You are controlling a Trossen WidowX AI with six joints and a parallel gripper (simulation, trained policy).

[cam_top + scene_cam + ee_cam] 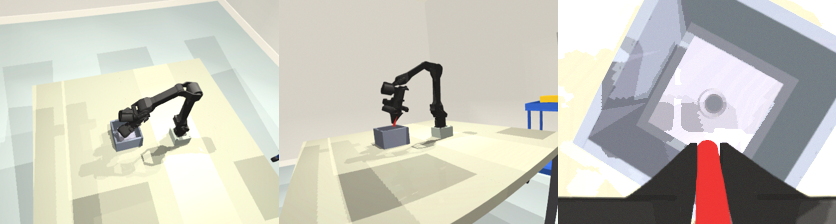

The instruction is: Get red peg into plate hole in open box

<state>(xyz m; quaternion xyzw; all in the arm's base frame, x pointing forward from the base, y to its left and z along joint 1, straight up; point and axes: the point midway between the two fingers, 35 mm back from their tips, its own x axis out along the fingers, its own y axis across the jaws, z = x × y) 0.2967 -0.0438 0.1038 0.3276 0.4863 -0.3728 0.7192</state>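
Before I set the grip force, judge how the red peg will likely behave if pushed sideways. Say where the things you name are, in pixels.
The red peg [395, 122] [711, 185] looks stiff: it stays straight beyond the fingertips. Its rounded end and slim shape suggest it could roll if laid down. Held narrowly between the gripper's [393, 123] [708, 145] fingers, it might pivot under a sideways push.

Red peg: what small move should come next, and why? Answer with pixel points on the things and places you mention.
Probably a slight shift to bring the peg [395, 121] [708, 185] over the hole [713, 103] before lowering: the gripper [395, 123] [708, 149] grips it, tilted, and the wrist view shows its tip short of the hole.
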